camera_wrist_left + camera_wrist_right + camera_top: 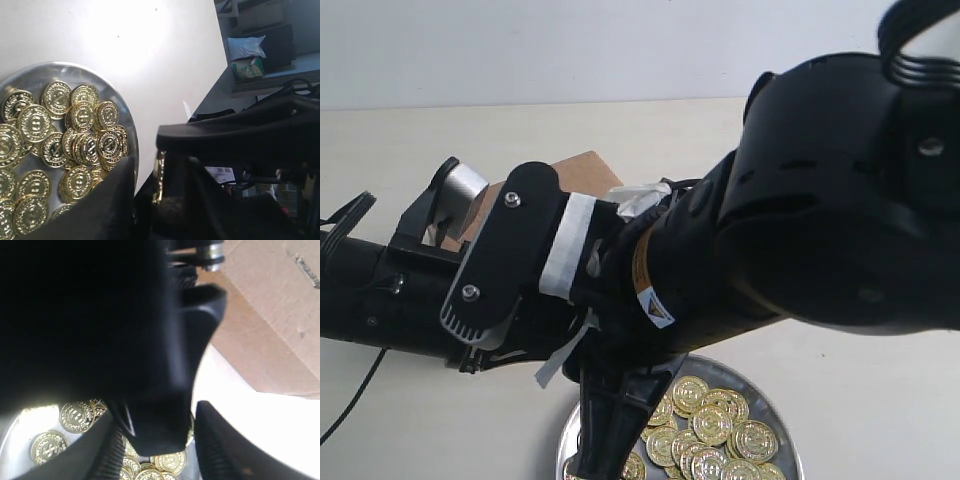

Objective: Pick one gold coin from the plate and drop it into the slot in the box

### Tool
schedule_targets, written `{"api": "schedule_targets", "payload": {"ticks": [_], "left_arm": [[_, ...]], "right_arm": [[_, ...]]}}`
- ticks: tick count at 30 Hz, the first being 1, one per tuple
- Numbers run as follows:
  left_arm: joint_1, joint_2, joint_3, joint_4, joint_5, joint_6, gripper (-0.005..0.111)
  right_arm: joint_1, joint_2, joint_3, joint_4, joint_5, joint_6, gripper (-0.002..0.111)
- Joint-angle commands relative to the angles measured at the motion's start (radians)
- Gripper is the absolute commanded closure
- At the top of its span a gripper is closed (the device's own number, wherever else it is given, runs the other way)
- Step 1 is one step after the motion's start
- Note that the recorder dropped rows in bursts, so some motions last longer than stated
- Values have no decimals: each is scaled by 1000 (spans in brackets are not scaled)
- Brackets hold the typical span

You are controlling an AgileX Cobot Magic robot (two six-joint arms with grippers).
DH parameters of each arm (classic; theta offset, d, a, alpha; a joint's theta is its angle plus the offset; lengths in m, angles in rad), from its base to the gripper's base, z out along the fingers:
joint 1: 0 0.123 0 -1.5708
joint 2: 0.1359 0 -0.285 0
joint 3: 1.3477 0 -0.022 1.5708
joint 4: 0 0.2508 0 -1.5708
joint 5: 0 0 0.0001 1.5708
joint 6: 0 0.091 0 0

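The silver plate (pixel 775 405) sits at the front of the table, piled with gold coins (pixel 720 425). In the left wrist view my left gripper (pixel 150 187) hangs beside the plate (pixel 65 66), closing on one gold coin (pixel 159 175) that stands edge-on between its fingers. My right gripper (pixel 160 460) holds this coin by its rim over the plate, its ribbed pads (pixel 112 460) against the edge with a black part of the other arm between them. The brown cardboard box (pixel 582 172) lies behind the crossed arms. Its slot (pixel 306 270) shows only in the right wrist view.
Both black arms cross over the middle of the pale table (pixel 410 140) and hide most of the box. One black finger (pixel 605 440) reaches down at the plate's left rim. A loose black cable (pixel 350 400) trails at the left.
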Motion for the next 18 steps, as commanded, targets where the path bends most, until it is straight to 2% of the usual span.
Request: {"api": "schedule_targets", "payload": {"ticks": [1, 3, 5, 11, 14, 15, 18], "left_arm": [[-5, 1, -3, -22, -5, 28, 84], [-5, 1, -3, -22, -5, 31, 98], [-5, 1, -3, -22, -5, 39, 107], [-5, 1, -3, -20, -3, 39, 107], [-5, 1, -3, -20, -1, 39, 107], [-5, 1, -3, -20, -1, 39, 107], [-5, 1, -3, -20, -1, 39, 107]], "right_arm": [[0, -7, -3, -7, -13, 6, 84], [0, -7, -3, -4, -13, 6, 84], [0, -7, -3, -4, -13, 6, 84], [0, -7, -3, -4, -13, 6, 84], [0, -7, -3, 0, -6, 6, 63], [0, -7, -3, -4, -1, 6, 49], [0, -7, -3, -18, 19, 6, 45]]}}
